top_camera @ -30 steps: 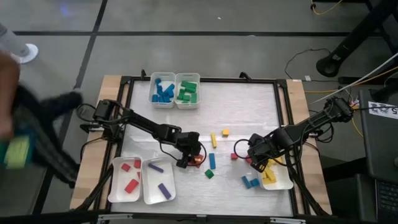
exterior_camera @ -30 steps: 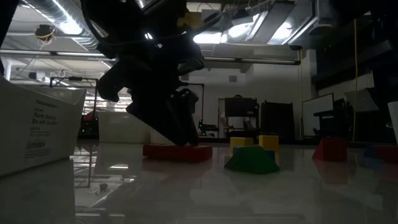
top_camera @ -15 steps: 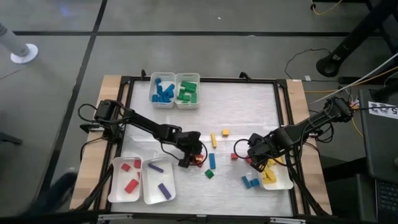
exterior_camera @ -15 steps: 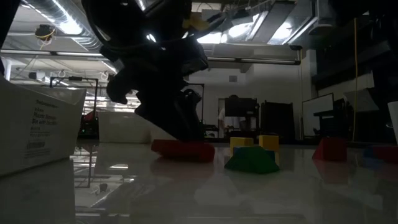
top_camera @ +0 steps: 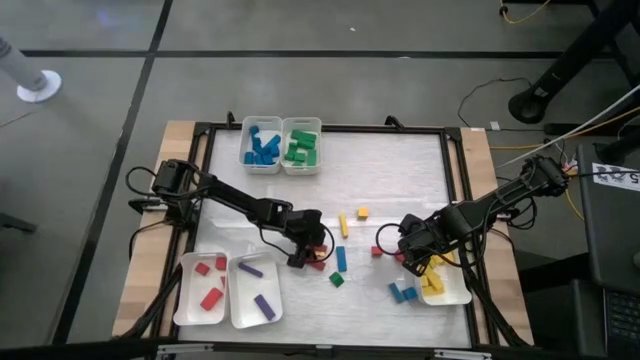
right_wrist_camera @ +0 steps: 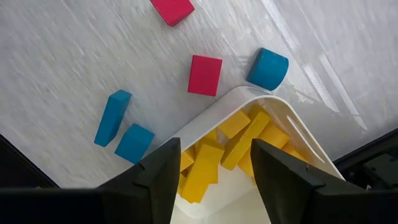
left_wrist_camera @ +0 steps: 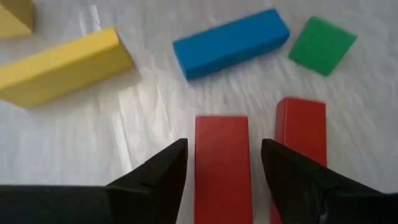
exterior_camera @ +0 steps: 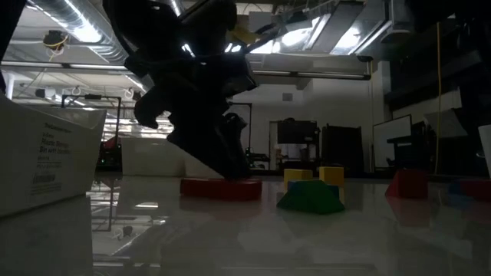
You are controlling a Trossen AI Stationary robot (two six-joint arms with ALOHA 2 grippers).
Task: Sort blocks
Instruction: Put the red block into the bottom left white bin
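Note:
My left gripper (top_camera: pixel 312 256) (left_wrist_camera: pixel 221 152) is low over the table's middle, open. Its fingers stand on either side of a red bar (left_wrist_camera: pixel 221 168) that lies flat on the table. A second red bar (left_wrist_camera: pixel 301 140) lies beside it. A blue bar (left_wrist_camera: pixel 230 42), a green cube (left_wrist_camera: pixel 322 45) and a yellow bar (left_wrist_camera: pixel 62 65) lie just beyond. My right gripper (top_camera: pixel 420 262) (right_wrist_camera: pixel 214 180) hangs open, pointing down, above the corner of the white tray (right_wrist_camera: pixel 231 99) holding yellow blocks (right_wrist_camera: pixel 239 146). My left gripper has the red bar's two long sides (left_wrist_camera: pixel 202 162) between its open fingers, which slant down along the bar. A thin gap shows on each side, so I cannot tell whether a finger touches it. The bar lies flat on the table.
At the far edge stand a tray of blue blocks (top_camera: pixel 262 146) and one of green (top_camera: pixel 301 146). At the near left stand a tray with red blocks (top_camera: pixel 205 290) and one with purple (top_camera: pixel 256 292). Loose red (right_wrist_camera: pixel 205 74) and blue blocks (right_wrist_camera: pixel 112 118) lie by the yellow tray.
The red bar at my left gripper has shifted slightly on the table toward the right and back. A person at the table's left has moved away out of view.

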